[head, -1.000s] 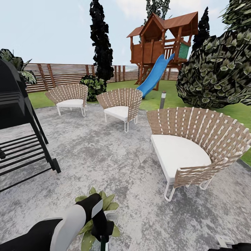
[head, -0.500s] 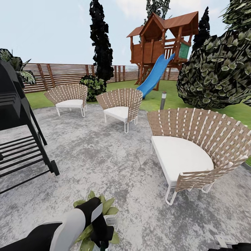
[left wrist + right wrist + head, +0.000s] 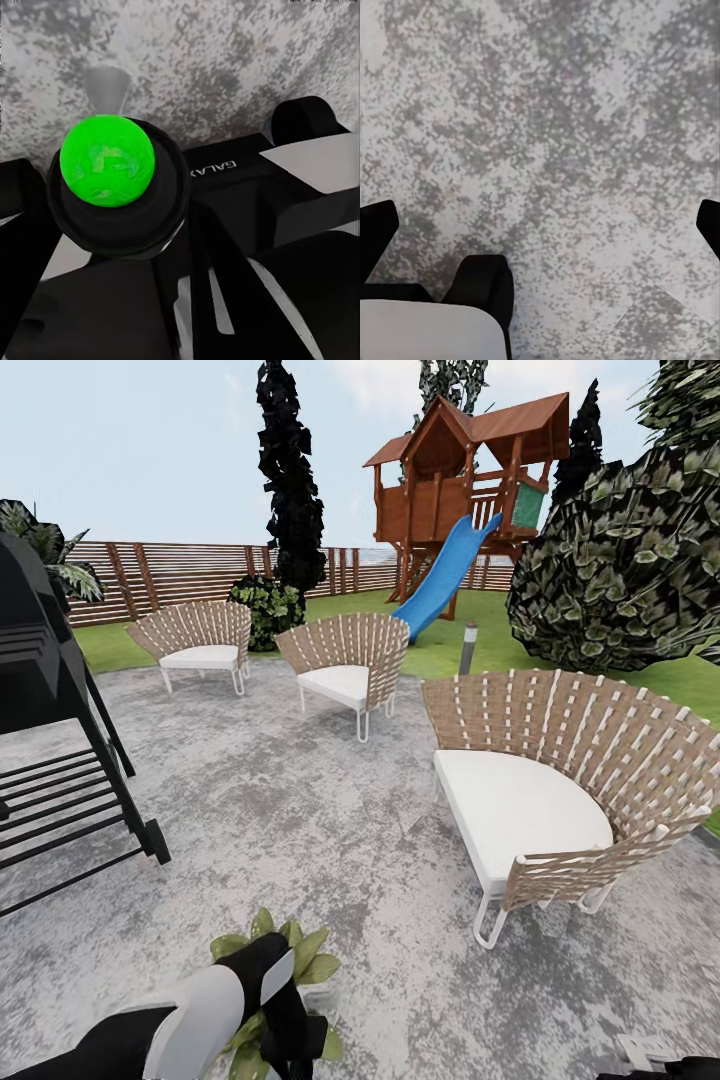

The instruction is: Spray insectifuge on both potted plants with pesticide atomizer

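One grill (image 3: 50, 690) stood at the left. The left gripper (image 3: 292, 1032) hung over one plant (image 3: 300, 952) on the patio (image 3: 300, 810). It held the atomizer. Spraying looked unfinished. Three chairs (image 3: 345, 670) followed. The right gripper (image 3: 540, 225) was spread, empty.

The patio (image 3: 300, 810) looks like rough, mottled grey stone; the chairs (image 3: 560, 780) are woven tan strapping on white metal frames with matt white cushions; the fence (image 3: 180, 575) at mid left is brown slatted wood; the slide (image 3: 440, 580) is smooth blue plastic
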Available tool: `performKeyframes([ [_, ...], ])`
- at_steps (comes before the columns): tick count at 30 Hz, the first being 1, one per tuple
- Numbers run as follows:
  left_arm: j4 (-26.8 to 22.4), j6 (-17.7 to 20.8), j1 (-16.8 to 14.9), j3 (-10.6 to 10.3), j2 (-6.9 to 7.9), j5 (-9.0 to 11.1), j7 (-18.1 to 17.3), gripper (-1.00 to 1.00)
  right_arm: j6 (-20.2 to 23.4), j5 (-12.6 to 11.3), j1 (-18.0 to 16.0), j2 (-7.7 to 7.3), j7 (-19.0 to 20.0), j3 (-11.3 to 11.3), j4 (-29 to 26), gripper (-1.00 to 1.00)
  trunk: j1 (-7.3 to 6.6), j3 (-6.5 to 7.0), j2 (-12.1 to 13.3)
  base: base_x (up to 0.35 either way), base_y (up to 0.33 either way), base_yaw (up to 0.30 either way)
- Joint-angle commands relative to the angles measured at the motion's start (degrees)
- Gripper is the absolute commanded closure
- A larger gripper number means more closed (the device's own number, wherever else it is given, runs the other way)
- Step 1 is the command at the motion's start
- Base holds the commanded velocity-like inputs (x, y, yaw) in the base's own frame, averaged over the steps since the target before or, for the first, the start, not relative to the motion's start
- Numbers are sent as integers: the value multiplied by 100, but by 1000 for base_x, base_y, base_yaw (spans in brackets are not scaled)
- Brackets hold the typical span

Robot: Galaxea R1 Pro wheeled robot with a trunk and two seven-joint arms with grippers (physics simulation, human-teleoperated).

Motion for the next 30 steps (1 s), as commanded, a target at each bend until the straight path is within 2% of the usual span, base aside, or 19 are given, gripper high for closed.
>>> performKeyframes([
  [1,-14,25,-15,46,-1,-60,-24,100,12,33,-9,1,39,-23,-7,-100,-1,-5,-3,0,0,0],
  [8,-27,32,-80,48,-1,-61,-24,100,12,35,-9,5,41,-23,-7,-100,-1,-5,-3,0,0,0],
  [11,-24,34,-294,48,-1,-60,-24,100,12,38,-8,1,39,-23,-7,-100,-1,-5,-3,0,0,0],
  [30,-19,43,-1019,48,-1,-55,-24,100,12,39,-8,7,42,-18,-7,-100,-1,-5,-3,0,0,0],
])
